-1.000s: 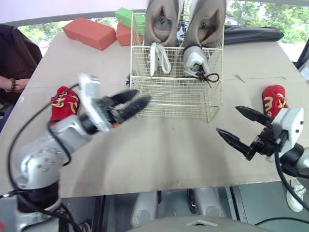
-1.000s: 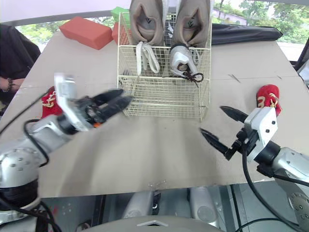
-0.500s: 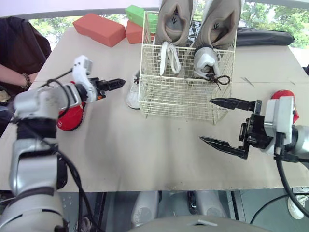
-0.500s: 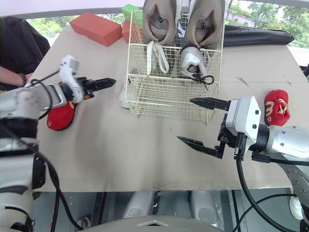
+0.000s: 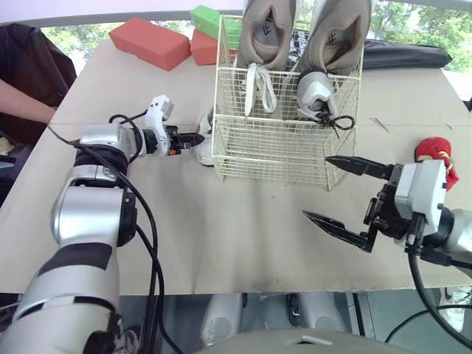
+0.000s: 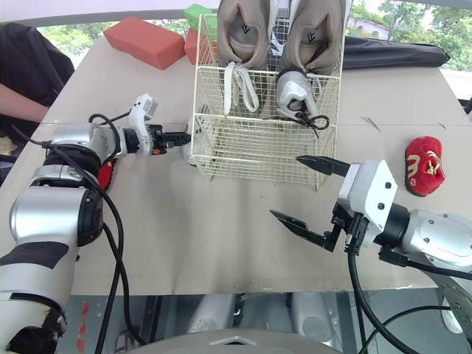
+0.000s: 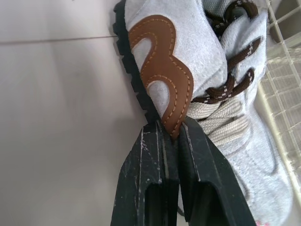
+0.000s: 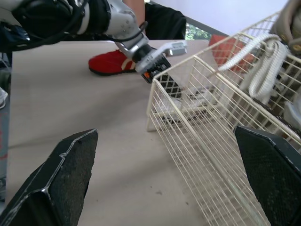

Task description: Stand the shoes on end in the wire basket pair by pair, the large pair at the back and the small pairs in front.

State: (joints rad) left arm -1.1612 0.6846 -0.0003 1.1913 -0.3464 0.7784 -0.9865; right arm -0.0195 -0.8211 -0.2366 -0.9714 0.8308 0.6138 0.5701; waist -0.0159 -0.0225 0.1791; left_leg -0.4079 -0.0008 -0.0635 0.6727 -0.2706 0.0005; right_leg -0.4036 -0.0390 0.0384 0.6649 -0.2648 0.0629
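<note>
The left jaws are clamped shut on the brown trim of the small grey shoe (image 7: 188, 61), which lies on the counter (image 5: 221, 221) just beside the wire basket's (image 5: 273, 151) left wall. It is probably gripped there to be lifted in beside the second grey shoe (image 5: 316, 92), already stood before the large pair (image 5: 267, 33). The right jaws are held wide open and empty in front of the basket.

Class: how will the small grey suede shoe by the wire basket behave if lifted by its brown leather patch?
Small grey suede shoe: probably light. Pinched by the left gripper at its side, it may dangle. Brown laces could snag the wire basket.
</note>
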